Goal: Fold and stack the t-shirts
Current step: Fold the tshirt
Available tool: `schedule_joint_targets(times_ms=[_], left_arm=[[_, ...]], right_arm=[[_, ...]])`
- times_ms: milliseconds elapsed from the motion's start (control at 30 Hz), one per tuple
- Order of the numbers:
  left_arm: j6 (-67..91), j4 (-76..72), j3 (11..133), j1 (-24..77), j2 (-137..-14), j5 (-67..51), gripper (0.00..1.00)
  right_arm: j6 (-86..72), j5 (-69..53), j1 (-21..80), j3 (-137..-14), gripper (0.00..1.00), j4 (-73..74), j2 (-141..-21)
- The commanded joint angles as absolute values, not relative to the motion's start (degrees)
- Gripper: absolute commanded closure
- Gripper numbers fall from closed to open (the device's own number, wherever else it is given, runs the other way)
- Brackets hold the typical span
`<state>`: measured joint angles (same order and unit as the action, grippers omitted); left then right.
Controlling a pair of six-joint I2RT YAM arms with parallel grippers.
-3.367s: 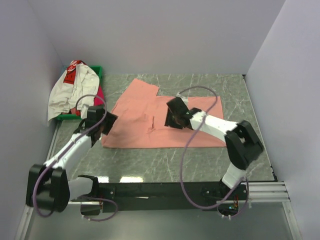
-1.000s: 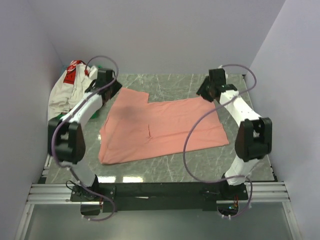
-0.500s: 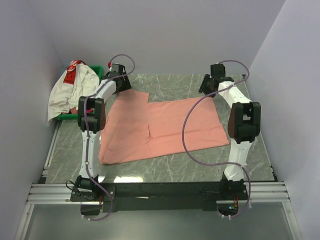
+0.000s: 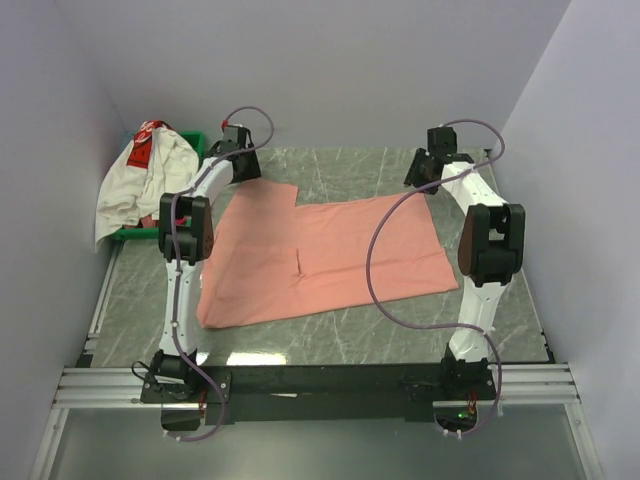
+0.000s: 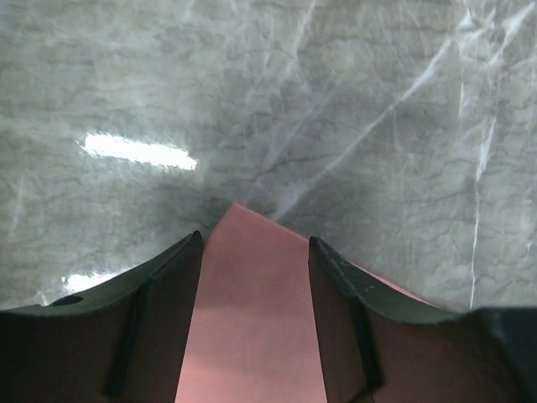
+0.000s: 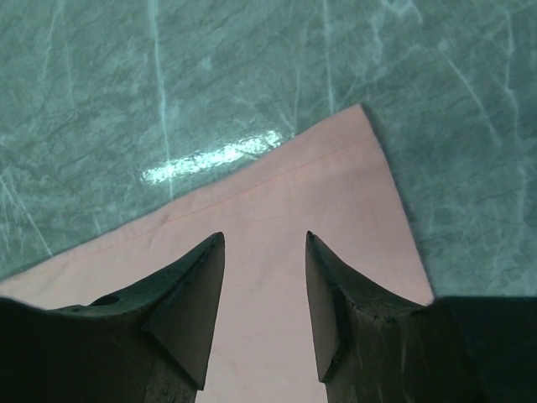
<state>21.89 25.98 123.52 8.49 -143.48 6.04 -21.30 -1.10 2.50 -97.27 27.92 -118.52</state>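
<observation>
The salmon-pink t-shirt (image 4: 320, 255) lies spread flat on the marble table. My left gripper (image 4: 244, 172) hovers open over its far left corner; in the left wrist view the cloth corner (image 5: 252, 302) shows between the open fingers, gripper (image 5: 254, 239). My right gripper (image 4: 420, 175) hovers open over the far right corner; the pink corner (image 6: 336, 193) lies under the spread fingers, gripper (image 6: 264, 239). The white t-shirt with a red patch (image 4: 140, 180) is heaped on the green tray (image 4: 196, 140) at the far left, with a bit of the magenta one (image 4: 200, 186) below it.
Grey walls close in the left, back and right sides. The marble table (image 4: 330, 330) has bare surface in front of the shirt. Both arms stretch far toward the back wall, cables looping above them.
Over the last seconds both arms swung from the shirt's middle out to its far corners. In the last half second they barely shifted; the shirt lies as before.
</observation>
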Motion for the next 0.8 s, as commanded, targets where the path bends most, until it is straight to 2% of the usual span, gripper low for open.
schedule_joint_targets(times_ms=[0,67,167,267,300,367,400,433,767], left_arm=[[19.78,28.65,125.95,9.93,-144.75,9.21,0.42],[19.25,29.61,127.43,10.19,-145.19,11.06,0.44],[18.46,31.46,128.76,10.81,-146.07,13.79,0.56],[18.46,31.38,128.85,10.9,-146.16,15.02,0.7],[18.46,30.68,128.76,10.9,-145.99,16.16,0.8],[18.2,29.89,128.85,10.9,-145.29,16.87,0.89],[18.11,29.19,128.67,10.9,-144.76,17.75,0.97],[18.19,27.87,128.5,10.9,-143.62,18.36,1.0],[18.02,16.62,123.93,10.81,-135.0,17.23,1.0]], right_arm=[[-20.3,-0.61,0.71,-98.0,0.5,27.86,-116.72],[-20.39,-0.88,0.36,-97.91,0.5,28.04,-116.54],[-20.39,-1.14,0.26,-97.47,0.5,27.6,-116.19],[-20.13,-1.84,0.26,-98.43,0.5,28.3,-116.98],[-19.95,-2.11,0.35,-98.79,0.5,28.56,-117.85],[-19.78,-1.85,0.35,-100.1,0.5,29.35,-118.91],[-19.86,-1.76,0.26,-100.37,0.5,29.88,-119.96],[-19.86,-1.76,0.26,-101.07,0.5,30.06,-120.41],[-21.97,1.58,-1.23,-106.08,0.5,33.48,-126.47]])
